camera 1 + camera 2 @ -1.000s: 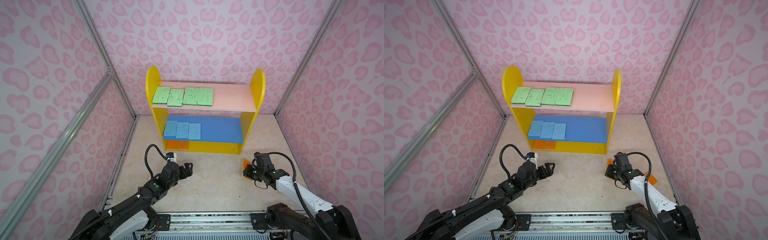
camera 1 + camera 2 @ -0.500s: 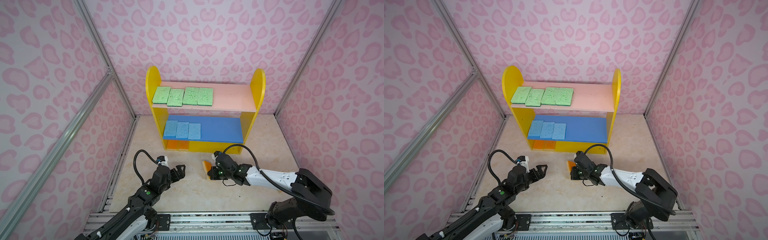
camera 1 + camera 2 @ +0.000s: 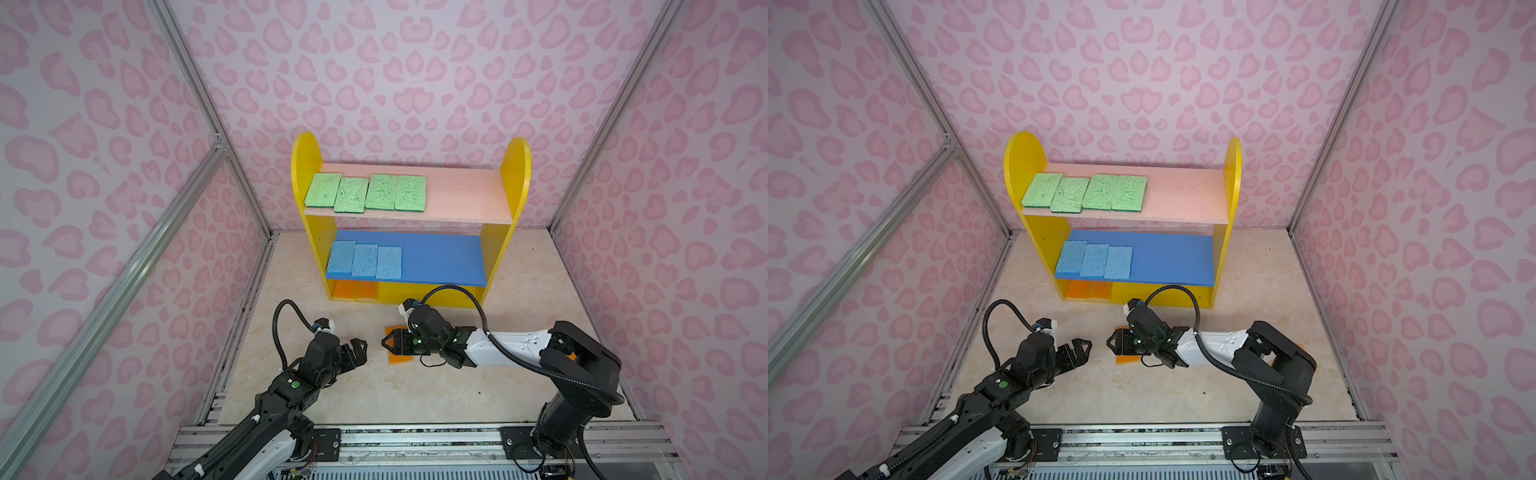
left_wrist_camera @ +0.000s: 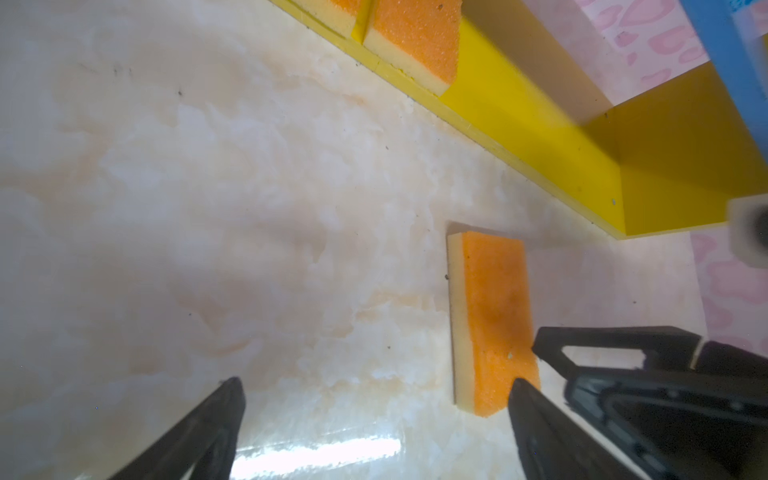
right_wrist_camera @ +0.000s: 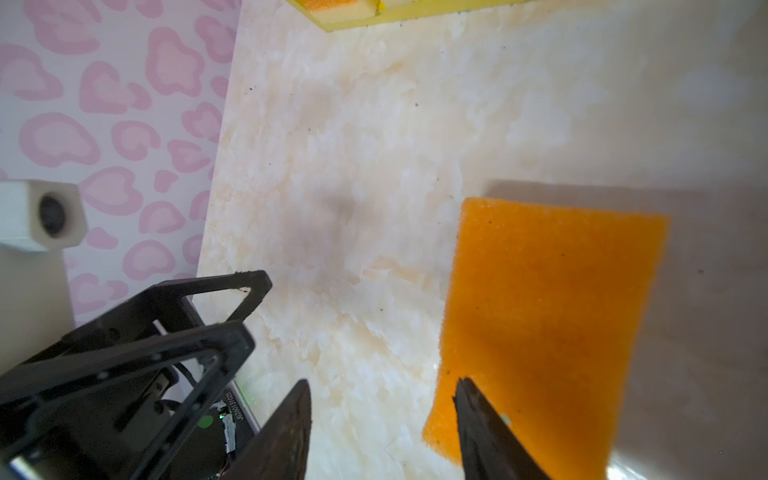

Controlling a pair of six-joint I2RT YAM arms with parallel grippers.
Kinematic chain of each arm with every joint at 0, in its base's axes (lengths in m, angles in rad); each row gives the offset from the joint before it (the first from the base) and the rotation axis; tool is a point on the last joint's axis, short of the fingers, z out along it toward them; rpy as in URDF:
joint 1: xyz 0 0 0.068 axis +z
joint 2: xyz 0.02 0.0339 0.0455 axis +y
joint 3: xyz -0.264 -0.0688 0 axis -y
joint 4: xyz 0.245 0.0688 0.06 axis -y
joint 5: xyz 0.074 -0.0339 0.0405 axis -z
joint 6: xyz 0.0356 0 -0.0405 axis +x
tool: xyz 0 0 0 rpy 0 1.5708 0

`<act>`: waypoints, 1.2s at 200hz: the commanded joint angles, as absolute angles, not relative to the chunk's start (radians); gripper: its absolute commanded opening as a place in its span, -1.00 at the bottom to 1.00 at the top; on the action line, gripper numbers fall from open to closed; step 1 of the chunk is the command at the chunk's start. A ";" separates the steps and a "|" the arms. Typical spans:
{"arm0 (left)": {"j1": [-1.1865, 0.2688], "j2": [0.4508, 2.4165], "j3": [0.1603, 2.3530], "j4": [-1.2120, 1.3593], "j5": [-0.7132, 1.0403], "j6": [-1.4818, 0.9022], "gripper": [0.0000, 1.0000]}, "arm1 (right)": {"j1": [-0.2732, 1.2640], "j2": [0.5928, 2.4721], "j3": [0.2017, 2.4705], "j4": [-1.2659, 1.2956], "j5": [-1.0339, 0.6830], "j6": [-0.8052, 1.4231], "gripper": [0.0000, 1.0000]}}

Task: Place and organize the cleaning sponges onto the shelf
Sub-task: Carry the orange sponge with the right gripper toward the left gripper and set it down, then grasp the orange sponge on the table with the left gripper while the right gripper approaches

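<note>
Toward the left of the desk [image 3: 415,399], the left fingers [image 3: 358,345] are hovering low over the surface, spread wide apart and holding nothing. In the left wrist view, bare desk is showing between them [image 4: 216,415].

Behind them, against the back wall, the shelf [image 3: 515,174] is standing upright and carrying nine sponges, all gathered at its left end. Four green sponges [image 3: 381,192] are lying side by side on the pink board [image 3: 461,195]. Three blue sponges [image 3: 365,260] are lying in a row on the blue board [image 3: 440,257]. Two orange sponges [image 3: 356,289] are sitting next to each other on the yellow base [image 3: 415,293].

In front of the shelf, near the middle of the desk, one more orange sponge [image 3: 400,358] is lying flat, apart from the shelf. The right fingers [image 3: 388,341] are hanging over it, standing apart and pointing toward the left fingers. In the right wrist view, one finger [image 5: 482,419] is crossing the sponge's [image 5: 552,311] near corner while the other is over bare desk, so the sponge is not being gripped.

Farther right, a sliver of orange [image 3: 1299,347] is peeking out beside the right arm's elbow, too hidden to identify.
</note>
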State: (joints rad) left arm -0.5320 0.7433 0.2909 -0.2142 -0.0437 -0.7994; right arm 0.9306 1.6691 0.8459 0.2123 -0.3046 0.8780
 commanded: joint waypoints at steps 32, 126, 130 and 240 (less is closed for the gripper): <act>-0.620 0.880 0.317 -0.131 -0.094 -0.809 0.60 | 0.841 1.561 0.721 0.256 -0.330 0.854 0.14; -0.710 1.164 0.401 0.022 -0.089 -0.862 0.21 | 0.715 1.435 0.586 0.252 -0.365 0.819 0.13; -0.715 1.180 0.407 0.028 -0.089 -0.865 0.21 | 0.712 1.431 0.582 0.250 -0.365 0.818 0.13; -0.764 1.460 0.510 0.157 -0.047 -0.926 0.37 | 0.660 1.373 0.536 0.204 -0.402 0.773 0.12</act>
State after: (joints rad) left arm -0.7612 1.4197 0.4942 0.1638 -0.0746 -0.9028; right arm 0.6662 1.3808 0.5438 0.2237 -0.3901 0.7959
